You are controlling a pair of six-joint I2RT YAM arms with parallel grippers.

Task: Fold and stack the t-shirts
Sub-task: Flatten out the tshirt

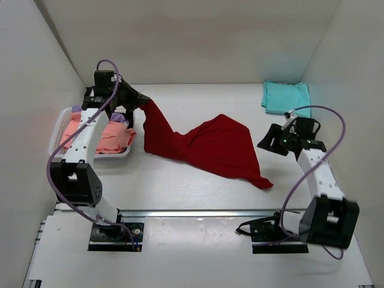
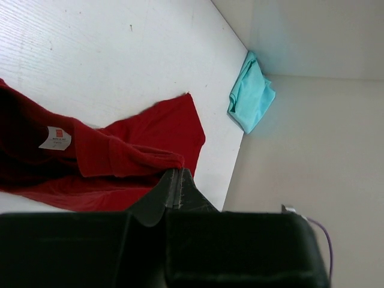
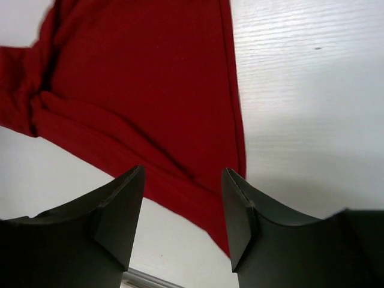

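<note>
We see the dark red t-shirt (image 1: 210,144) lying unfolded across the middle of the table (image 1: 198,195). It runs from upper left of centre down to a pointed corner at lower right of centre. Its upper left end is lifted off the table, and the left hand (image 1: 137,103) is clamped on that end. In the left wrist view the fingertips (image 2: 174,183) are pressed together on a bunched fold of the red cloth, and a white label (image 2: 55,138) shows at mid left.

The right hand (image 1: 265,143) hangs at the right of the frame, just beside the shirt's right edge. Its fingers (image 3: 123,210) are spread moderately apart and hold nothing. In the right wrist view we look between them onto the red cloth and bare table below.

The teal t-shirt (image 1: 286,97) lies folded in the upper right corner of the table, well apart from the red one. At the left edge stands a white basket (image 1: 60,127) holding the salmon pink t-shirt (image 1: 114,138). The lavender t-shirt (image 1: 119,118) peeks out above the pink one, partly hidden by the left arm.
</note>
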